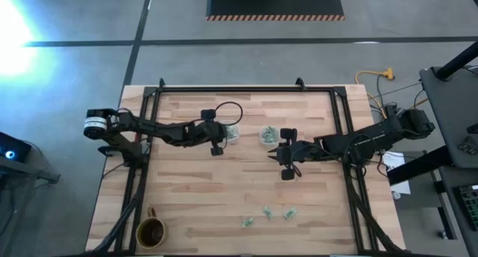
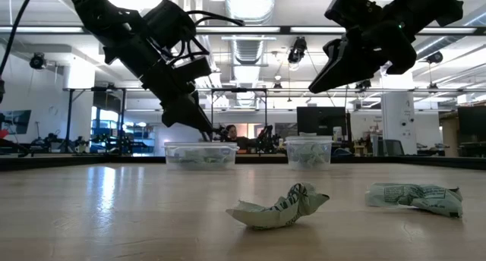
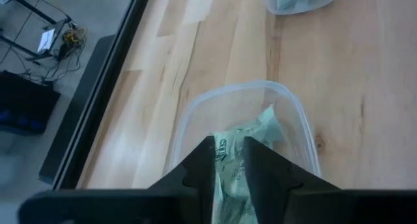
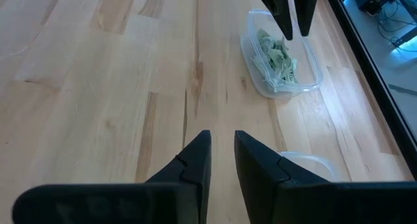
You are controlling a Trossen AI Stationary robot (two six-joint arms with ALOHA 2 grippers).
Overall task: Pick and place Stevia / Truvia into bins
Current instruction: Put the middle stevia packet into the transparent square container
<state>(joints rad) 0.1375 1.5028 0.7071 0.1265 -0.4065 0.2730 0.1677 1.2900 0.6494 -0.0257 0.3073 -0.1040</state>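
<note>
The wider clear bin [image 1: 231, 133] and the smaller bin [image 1: 267, 134] stand side by side at the table's middle, each holding crumpled pale green packets [image 4: 277, 55]. My left gripper [image 3: 228, 155] hangs open over the wider bin [image 3: 241, 100], its tips pointing slantwise down at the packets [image 3: 266, 123] inside. My right gripper [image 4: 221, 142] is open by a narrow gap with nothing between its fingers, raised just on the near side of the smaller bin [image 4: 306, 162]. Three loose packets [image 1: 267, 212] lie flat near the table's front edge. My left gripper's fingers [image 3: 195, 165] stand on either side of a green packet [image 3: 227, 168] that lies in the wider bin. Whether they touch it, I cannot tell; the fingers themselves cover the place.
A brown mug [image 1: 151, 231] stands at the near left corner. Bare wood lies between the bins and the loose packets. In the low view two crumpled packets [image 2: 277, 208] [image 2: 414, 199] lie in the foreground. A black frame [image 1: 246, 89] borders the table's far side.
</note>
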